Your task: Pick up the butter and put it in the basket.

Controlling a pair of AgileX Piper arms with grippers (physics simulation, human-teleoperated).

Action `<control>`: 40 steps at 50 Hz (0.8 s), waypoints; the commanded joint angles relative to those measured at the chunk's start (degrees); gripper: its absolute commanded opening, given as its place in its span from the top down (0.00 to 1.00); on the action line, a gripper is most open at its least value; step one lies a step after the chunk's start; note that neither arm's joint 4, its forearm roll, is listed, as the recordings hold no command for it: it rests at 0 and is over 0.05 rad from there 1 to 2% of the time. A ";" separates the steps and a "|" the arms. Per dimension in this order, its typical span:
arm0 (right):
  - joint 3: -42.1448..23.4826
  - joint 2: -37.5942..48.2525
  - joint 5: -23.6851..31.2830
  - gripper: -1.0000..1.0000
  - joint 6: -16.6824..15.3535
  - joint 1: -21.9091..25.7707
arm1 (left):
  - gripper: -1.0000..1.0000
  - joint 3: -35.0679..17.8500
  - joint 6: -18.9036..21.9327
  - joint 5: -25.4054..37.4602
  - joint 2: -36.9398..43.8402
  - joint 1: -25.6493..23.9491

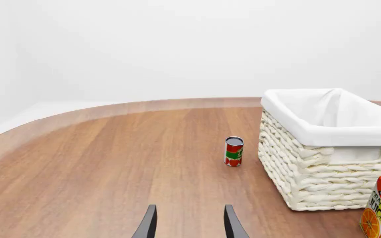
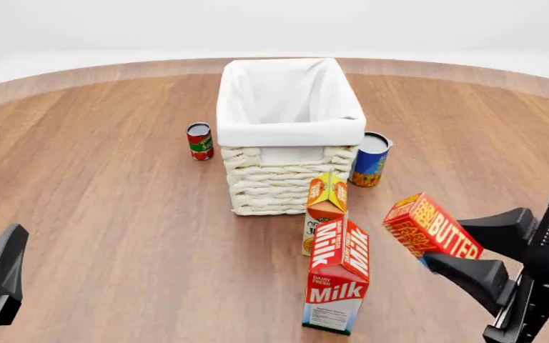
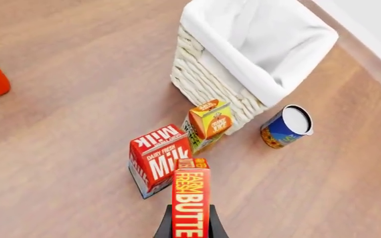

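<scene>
The butter (image 2: 432, 227), a small red-orange box with white lettering, hangs tilted above the table at the right, near the milk carton. My right gripper (image 2: 446, 246) is shut on it, and the right wrist view shows the butter (image 3: 190, 201) standing out from between the dark fingers. The basket (image 2: 289, 132), cream wicker with a white liner, stands mid-table, farther out and to the left of the butter. It also shows in the wrist views, basket (image 1: 323, 131) and basket (image 3: 210, 82). My left gripper (image 1: 190, 224) is open and holds nothing, low over bare wood at the near left.
A milk carton (image 2: 339, 282) and an orange juice carton (image 2: 325, 207) stand between the butter and the basket's near wall. A red can (image 2: 199, 141) stands left of the basket, and a blue can (image 2: 371, 158) stands right of it.
</scene>
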 commanded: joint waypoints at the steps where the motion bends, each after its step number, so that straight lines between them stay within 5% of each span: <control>1: -1.96 -3.10 1.13 1.00 3.90 3.08 | 0.00 0.00 0.00 0.00 0.00 0.00; 40: -12.23 1.34 1.10 1.00 1.85 5.50 | 0.00 0.00 0.00 0.00 0.00 0.00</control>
